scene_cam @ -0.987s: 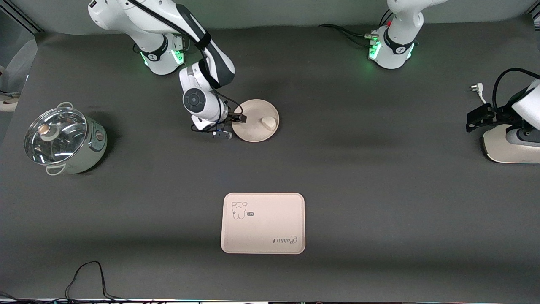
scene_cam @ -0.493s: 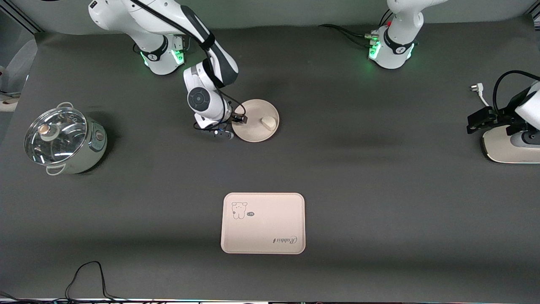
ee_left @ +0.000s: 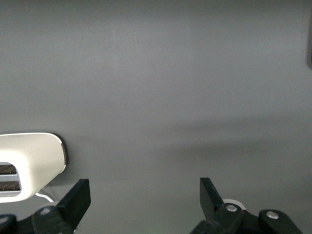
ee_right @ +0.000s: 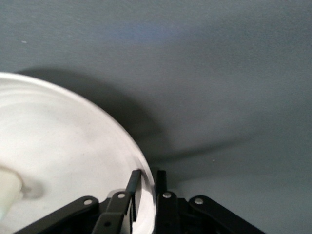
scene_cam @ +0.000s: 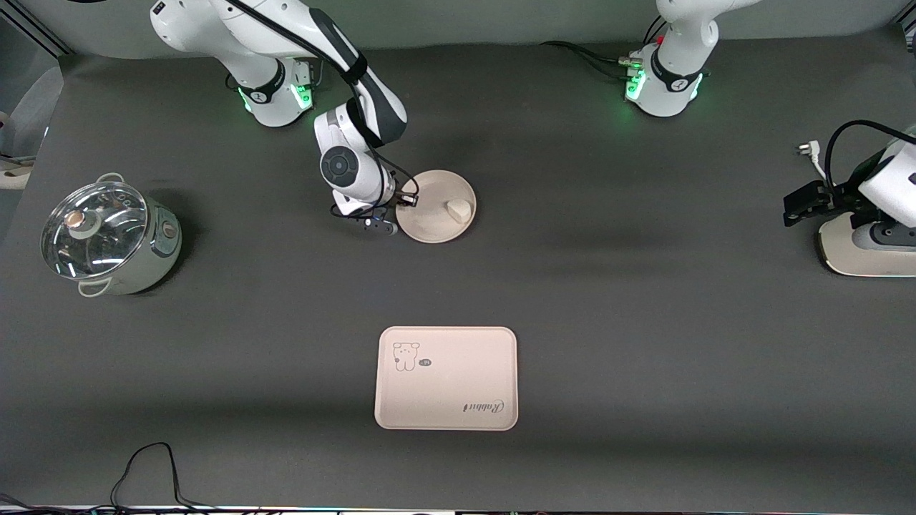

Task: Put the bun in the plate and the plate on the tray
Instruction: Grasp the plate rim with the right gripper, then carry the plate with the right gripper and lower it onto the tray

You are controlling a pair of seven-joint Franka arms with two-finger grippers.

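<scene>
The round cream-white plate [scene_cam: 436, 206] lies on the dark table, farther from the front camera than the tray. The small off-white bun [scene_cam: 459, 209] sits in it, toward the left arm's end. My right gripper [scene_cam: 405, 202] is shut on the plate's rim at the edge toward the right arm's end; in the right wrist view the two fingers pinch the plate's rim [ee_right: 146, 187], and the bun [ee_right: 7, 192] shows at the picture's edge. The cream-pink tray [scene_cam: 446, 378] with the bear drawing lies nearer the front camera. My left gripper [scene_cam: 796, 205] is open and empty over the table beside the toaster.
A white toaster [scene_cam: 859, 250] stands at the left arm's end of the table; it also shows in the left wrist view [ee_left: 27, 163]. A glass-lidded pot [scene_cam: 107, 237] stands at the right arm's end. A black cable [scene_cam: 147, 468] lies at the front edge.
My right gripper and the plate have shifted slightly toward the left arm's end. My left gripper has drifted slightly away from the toaster.
</scene>
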